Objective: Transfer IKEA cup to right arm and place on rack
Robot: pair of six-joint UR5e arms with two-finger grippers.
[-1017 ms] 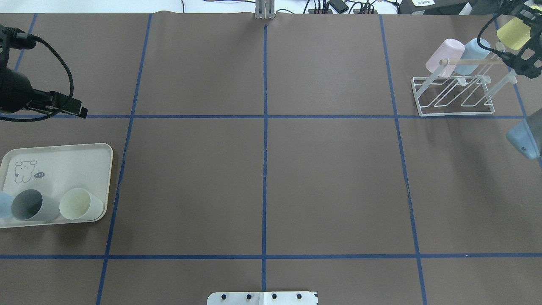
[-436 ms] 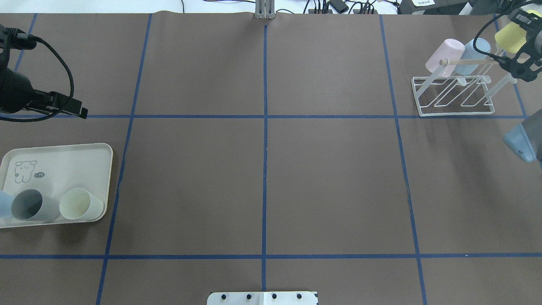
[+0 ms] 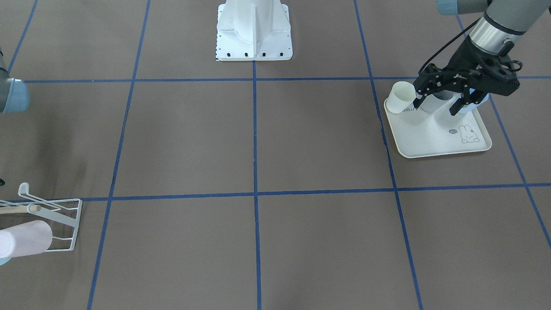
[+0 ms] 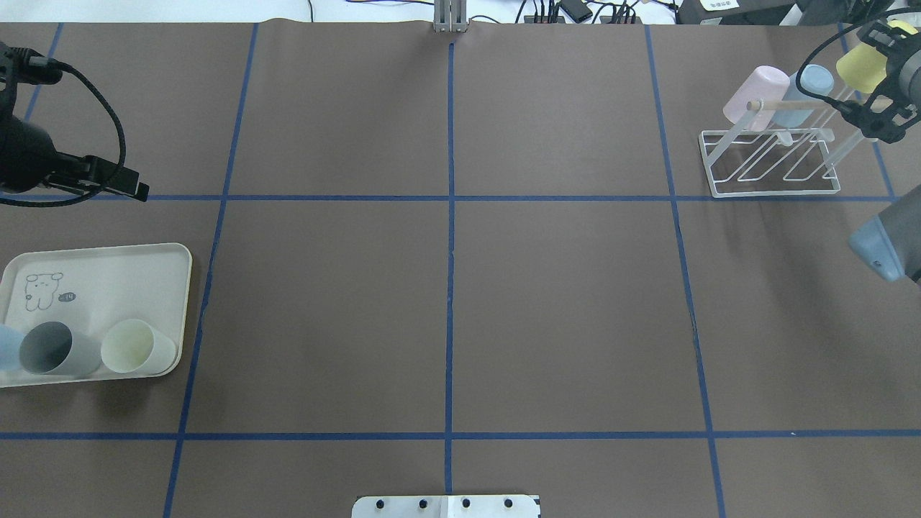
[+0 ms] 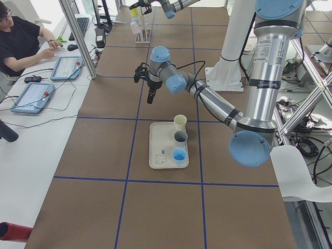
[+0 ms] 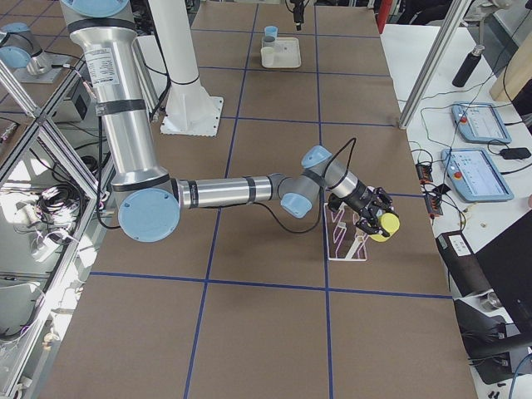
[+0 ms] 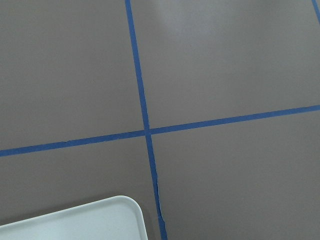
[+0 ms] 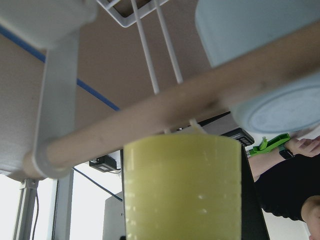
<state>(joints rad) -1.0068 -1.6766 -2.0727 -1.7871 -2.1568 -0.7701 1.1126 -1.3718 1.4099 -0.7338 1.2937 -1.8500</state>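
Cream smooth plastic tray (image 4: 108, 273) is sitting nearest, corners rounded; it's showing a line-drawn rabbit and a small dark bubble, lettering unreadable; cream cup (image 4: 137, 347), grey cup (image 4: 54, 349) and blue tray cup (image 4: 6, 347) are standing on it, plain tapered tumblers; left gripper (image 3: 437, 105) is hovering over them, fingers spread, carrying nothing; farther off, white wire rack (image 4: 773, 188) is carrying pink cup (image 4: 755, 93) and pale blue cup (image 4: 809, 86) tilted on slanted prongs, wooden rod (image 4: 795, 105) running across; right gripper (image 4: 878, 72) is clamping matte yellow IKEA cup (image 4: 860, 63) at the rack's outer end; seated on a prong or not, can't tell.
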